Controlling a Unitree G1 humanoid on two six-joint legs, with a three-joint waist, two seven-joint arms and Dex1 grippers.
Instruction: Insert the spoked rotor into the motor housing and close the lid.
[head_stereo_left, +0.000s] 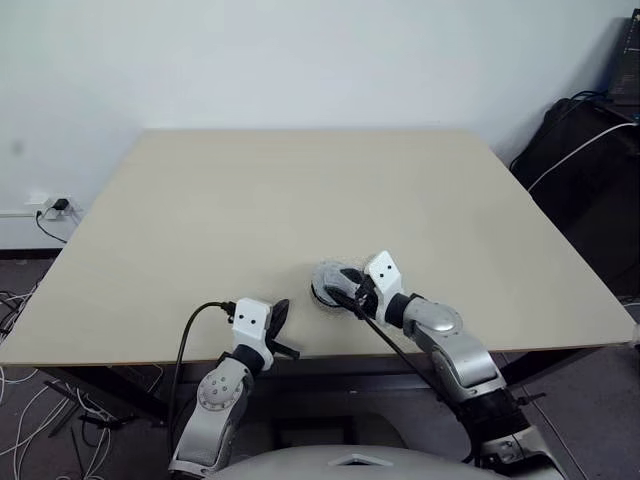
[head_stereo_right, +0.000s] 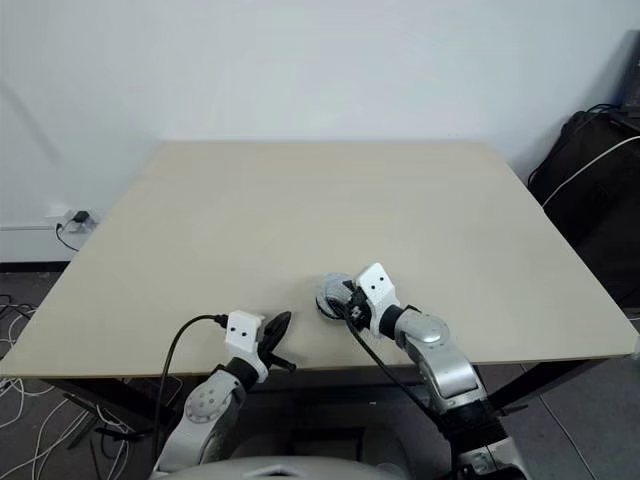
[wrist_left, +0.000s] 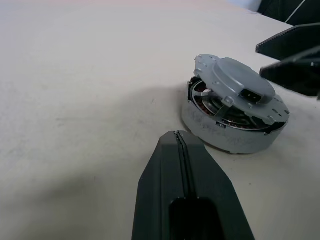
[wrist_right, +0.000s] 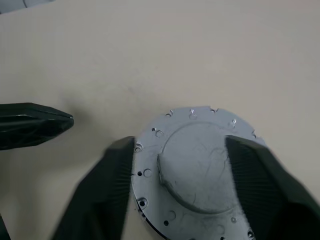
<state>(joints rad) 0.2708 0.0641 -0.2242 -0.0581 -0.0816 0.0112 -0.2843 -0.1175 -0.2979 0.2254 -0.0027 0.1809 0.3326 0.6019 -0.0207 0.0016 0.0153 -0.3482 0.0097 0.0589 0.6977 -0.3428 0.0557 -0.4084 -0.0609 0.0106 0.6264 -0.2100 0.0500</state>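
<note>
Near bottom edge, left of centre: left gripper (head_stereo_left: 283, 328) idle over the table's front edge, black fingers (wrist_left: 180, 150) pressed together, nothing in them.
Left gripper risk: it points toward the motor from just beside it; any swing that way could knock the stack before the lid is down.
Lower centre: right gripper (wrist_right: 180, 175) over the motor, fingers spread apart either side of the lid, not clamped as far as the wrist view shows.
Right gripper risk: one finger (wrist_right: 97, 192) sits close by the lid's rim, the other (wrist_right: 270, 180) lies across its far side; pulling away crooked could drag the lid off. Contact there, cannot tell.
Lid (wrist_left: 240, 85): flat silver-grey disc with raised middle and dark slot, sitting on top of the housing but tilted, one side lifted, gap open on the side toward the left gripper.
Lid risk: looks unseated; judged likely to slide or jam if pushed down off-centre.
Housing (wrist_left: 227, 135): round grey cup on the table near its front edge, lower centre of the head view, copper windings showing through the gap.
Rotor: a metal part shows under the lid in the gap; cannot tell if it is fully down.
Rotor risk: if it sits high, the lid will not close flat.
Table (head_stereo_left: 300, 200): pale top, bare beyond the motor.
Task state: judged close to done, lid still needs pressing level.
</note>
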